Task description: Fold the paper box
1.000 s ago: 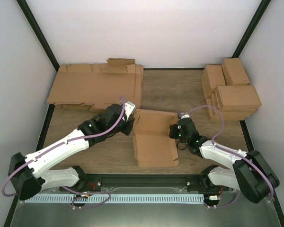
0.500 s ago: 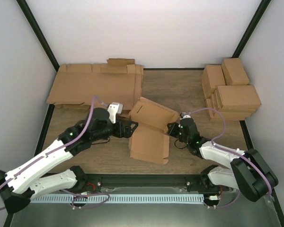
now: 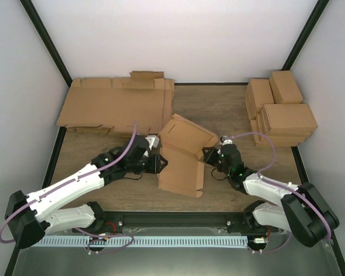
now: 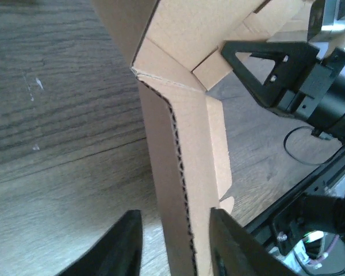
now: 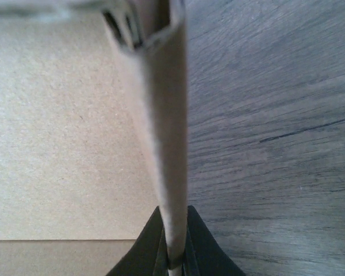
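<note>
**Half-Formed Box Braced From Both Sides**

The paper box (image 3: 181,155) sits mid-table between the two arms. It is plain brown and only half formed: the near panel lies on the wood, the far panel appears tilted up, and a side wall is raised with its corrugated edge showing. The right gripper (image 5: 173,253) is pinched tight on the right wall, apparently to anchor the box. The left gripper (image 4: 172,244) straddles the left wall with jaws parted and not clamping, probably ready to press it upright. The flat sheets (image 3: 115,106) and finished boxes (image 3: 282,109) lie well apart at the back.
</note>
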You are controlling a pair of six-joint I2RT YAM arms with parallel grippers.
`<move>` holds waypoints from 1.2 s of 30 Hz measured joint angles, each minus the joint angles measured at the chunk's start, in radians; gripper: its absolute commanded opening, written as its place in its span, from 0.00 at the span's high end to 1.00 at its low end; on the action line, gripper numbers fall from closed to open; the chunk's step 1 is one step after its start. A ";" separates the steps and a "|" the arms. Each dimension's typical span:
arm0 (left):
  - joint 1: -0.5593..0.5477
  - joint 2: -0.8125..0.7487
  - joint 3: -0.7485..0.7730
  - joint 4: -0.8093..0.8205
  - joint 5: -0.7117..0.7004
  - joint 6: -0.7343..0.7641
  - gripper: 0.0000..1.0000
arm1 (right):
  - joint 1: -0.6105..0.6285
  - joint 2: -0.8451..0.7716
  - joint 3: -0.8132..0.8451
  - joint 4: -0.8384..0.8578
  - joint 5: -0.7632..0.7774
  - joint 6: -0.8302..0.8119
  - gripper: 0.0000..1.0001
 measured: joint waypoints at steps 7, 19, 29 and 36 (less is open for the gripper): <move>-0.011 0.031 0.071 -0.076 -0.035 0.032 0.96 | 0.000 -0.005 -0.017 0.010 -0.022 0.012 0.59; -0.012 0.217 0.504 -0.506 -0.134 0.200 0.96 | 0.000 -0.072 -0.156 0.045 -0.297 -0.034 0.09; -0.012 0.366 0.638 -0.756 -0.206 0.274 0.96 | 0.000 -0.499 -0.169 -0.317 -0.341 -0.129 0.05; -0.012 0.391 0.660 -0.780 -0.219 0.307 0.92 | 0.000 -0.586 -0.108 -0.541 -0.300 -0.167 0.05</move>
